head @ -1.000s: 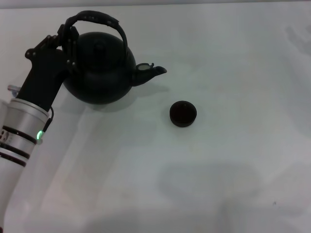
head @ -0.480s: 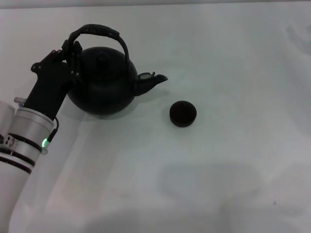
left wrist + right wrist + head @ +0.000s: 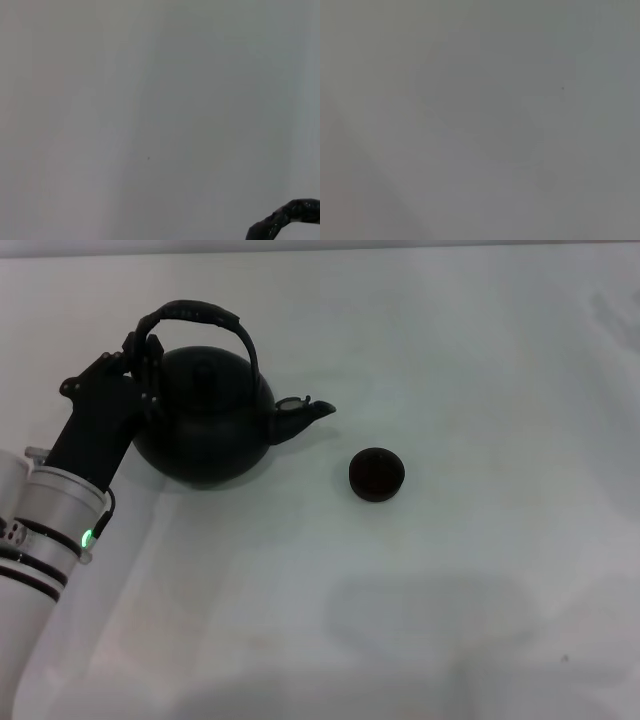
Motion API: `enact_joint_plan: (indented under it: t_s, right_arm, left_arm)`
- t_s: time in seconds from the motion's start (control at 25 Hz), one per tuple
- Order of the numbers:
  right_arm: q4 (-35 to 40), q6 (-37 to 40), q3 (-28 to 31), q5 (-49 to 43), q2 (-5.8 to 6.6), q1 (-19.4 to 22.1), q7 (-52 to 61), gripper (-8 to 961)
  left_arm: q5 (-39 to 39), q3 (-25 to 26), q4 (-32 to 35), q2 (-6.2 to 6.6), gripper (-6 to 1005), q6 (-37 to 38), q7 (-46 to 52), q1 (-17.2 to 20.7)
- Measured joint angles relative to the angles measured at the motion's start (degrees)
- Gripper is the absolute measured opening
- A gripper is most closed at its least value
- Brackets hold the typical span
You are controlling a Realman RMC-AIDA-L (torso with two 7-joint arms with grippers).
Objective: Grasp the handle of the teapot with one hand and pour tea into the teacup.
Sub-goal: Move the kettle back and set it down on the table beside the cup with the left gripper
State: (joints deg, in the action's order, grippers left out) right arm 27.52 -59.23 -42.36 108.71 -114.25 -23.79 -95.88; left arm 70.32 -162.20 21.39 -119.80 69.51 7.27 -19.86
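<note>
The black teapot [image 3: 205, 425] is at the left of the white table in the head view, its short spout [image 3: 305, 415] pointing right toward the teacup [image 3: 377, 474]. The small dark teacup stands upright a little beyond the spout tip, apart from it. My left gripper [image 3: 143, 352] is shut on the left end of the arched handle [image 3: 200, 312], beside the pot's left shoulder. A dark piece of the handle [image 3: 290, 220] shows in a corner of the left wrist view. The right arm and its gripper appear in no view.
The white table [image 3: 450, 620] stretches to the right of and in front of the teacup. My left arm [image 3: 50, 530] comes in from the lower left. The right wrist view shows only pale table surface [image 3: 480, 120].
The teapot and my left gripper came down and toward me together, then shifted slightly left. The spout tip sits lower. The teacup stayed in place.
</note>
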Motion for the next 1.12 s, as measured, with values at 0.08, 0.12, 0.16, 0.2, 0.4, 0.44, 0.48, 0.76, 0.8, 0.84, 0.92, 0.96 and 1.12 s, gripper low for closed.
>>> enact_joint_plan:
  t_s: [0.08,0.12,0.16,0.2,0.4,0.44,0.48,0.76,0.8,0.84,0.92,0.96,1.12]
  right_arm:
    - [-0.01,0.06,0.0,0.01,0.0,-0.04,0.0,872]
    - [-0.01,0.08,0.0,0.01,0.0,-0.09,0.0,872]
    - [-0.01,0.08,0.0,0.01,0.0,-0.09,0.0,872]
    - [-0.01,0.09,0.0,0.01,-0.01,-0.11,0.0,872]
    - [0.0,0.09,0.0,0.01,-0.01,-0.12,0.0,872]
    - [0.0,0.09,0.0,0.01,-0.01,-0.12,0.0,872]
    - [-0.01,0.09,0.0,0.02,-0.01,-0.12,0.0,872]
    - [-0.03,0.09,0.0,0.01,-0.01,-0.12,0.0,872]
    - [-0.04,0.08,0.0,0.01,-0.01,-0.12,0.0,872]
    - [-0.03,0.08,0.0,0.01,-0.01,-0.12,0.0,872]
    - [-0.04,0.08,0.0,0.01,-0.01,-0.12,0.0,872]
    - [-0.04,0.08,0.0,0.01,-0.01,-0.12,0.0,872]
    - [-0.03,0.08,0.0,0.01,-0.01,-0.12,0.0,872]
  left_arm:
    - [0.0,-0.02,-0.06,0.05,159,-0.46,0.02,-0.03]
    - [-0.01,-0.03,-0.15,0.1,160,-1.33,0.02,-0.23]
    - [-0.01,-0.03,-0.15,0.1,162,-1.33,0.02,-0.23]
    - [-0.01,-0.02,-0.18,0.12,163,-1.74,0.02,-0.34]
    - [-0.01,0.03,-0.45,0.27,170,-2.75,0.03,-0.87]
    - [-0.01,0.04,-0.55,0.27,171,-2.79,0.03,-0.95]
    - [0.0,0.05,-0.65,0.26,172,-2.81,0.03,-0.98]
    - [-0.07,0.02,-0.86,0.21,181,-3.47,0.03,-1.12]
    - [-0.05,0.06,-0.89,0.2,183,-3.54,0.02,-1.13]
    - [-0.04,0.09,-0.92,0.18,184,-3.61,0.02,-1.13]
    - [-0.03,0.09,-0.93,0.18,187,-3.61,0.02,-1.1]
    - [-0.03,0.08,-0.93,0.18,188,-3.59,0.02,-1.04]
    - [-0.22,0.08,-0.8,0.2,376,-3.12,0.01,-0.77]
